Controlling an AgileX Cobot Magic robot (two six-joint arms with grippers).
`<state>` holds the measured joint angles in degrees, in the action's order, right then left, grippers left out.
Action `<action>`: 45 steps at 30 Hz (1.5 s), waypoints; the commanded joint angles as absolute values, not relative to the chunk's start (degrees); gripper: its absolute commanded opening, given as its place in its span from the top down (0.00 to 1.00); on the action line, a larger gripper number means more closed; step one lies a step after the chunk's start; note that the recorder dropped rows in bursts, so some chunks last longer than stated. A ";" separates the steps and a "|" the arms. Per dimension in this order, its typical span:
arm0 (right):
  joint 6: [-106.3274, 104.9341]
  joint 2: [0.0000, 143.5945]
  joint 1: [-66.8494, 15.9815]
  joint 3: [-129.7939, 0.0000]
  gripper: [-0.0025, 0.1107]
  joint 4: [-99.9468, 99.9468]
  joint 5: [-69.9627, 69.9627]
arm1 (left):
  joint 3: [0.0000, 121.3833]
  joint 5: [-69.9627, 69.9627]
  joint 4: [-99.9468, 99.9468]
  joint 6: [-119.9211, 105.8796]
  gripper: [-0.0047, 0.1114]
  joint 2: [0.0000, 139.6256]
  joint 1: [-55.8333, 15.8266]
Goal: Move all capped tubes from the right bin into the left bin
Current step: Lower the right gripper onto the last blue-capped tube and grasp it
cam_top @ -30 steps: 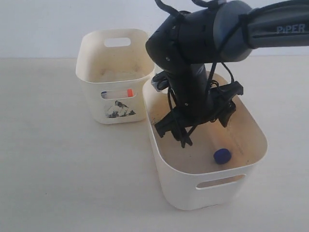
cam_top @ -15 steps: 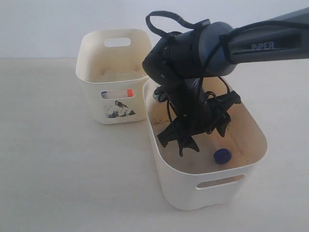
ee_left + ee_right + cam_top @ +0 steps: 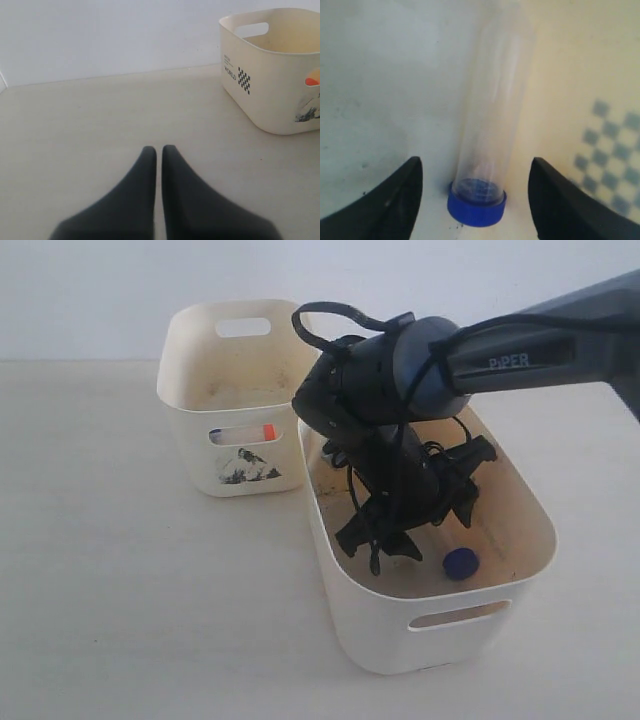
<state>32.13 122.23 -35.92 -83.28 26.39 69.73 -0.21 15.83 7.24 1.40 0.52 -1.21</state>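
Note:
A clear tube with a blue cap [image 3: 461, 562] lies on the floor of the plain-fronted right bin [image 3: 430, 640]. My right gripper [image 3: 428, 535] is down inside that bin and open. In the right wrist view the tube [image 3: 492, 115] and its blue cap [image 3: 476, 205] lie between the two spread fingertips of the right gripper [image 3: 475, 162], touching neither. The orange-capped tube [image 3: 262, 431] lies in the left bin [image 3: 195, 455] and shows through its handle slot above the black drawing. My left gripper [image 3: 159, 148] is shut and empty over bare table, away from the left bin [image 3: 260, 95].
The two bins stand close together, the right bin's back corner almost at the left bin's side. The right arm [image 3: 520, 345] and its cables hang over the right bin's middle. A pale wall runs behind the table [image 3: 120, 570].
My right gripper has sunk lower into the right bin and shifted toward the blue-capped tube. The tubes and bins have not moved.

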 commanded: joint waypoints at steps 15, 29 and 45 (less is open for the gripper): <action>32.73 126.24 -35.96 -83.34 0.46 27.36 69.96 | 0.00 14.98 6.86 2.06 0.92 0.41 -1.14; 32.80 126.60 -35.96 -83.34 0.98 28.98 69.96 | 0.00 14.98 6.86 2.06 0.92 0.41 -1.14; 29.47 113.43 -35.96 -83.45 0.98 30.41 69.96 | 0.00 14.98 6.86 2.06 0.92 0.41 -1.14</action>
<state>29.57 116.45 -36.47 -83.57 30.38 69.91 -0.21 15.83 7.24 1.40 0.52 -1.21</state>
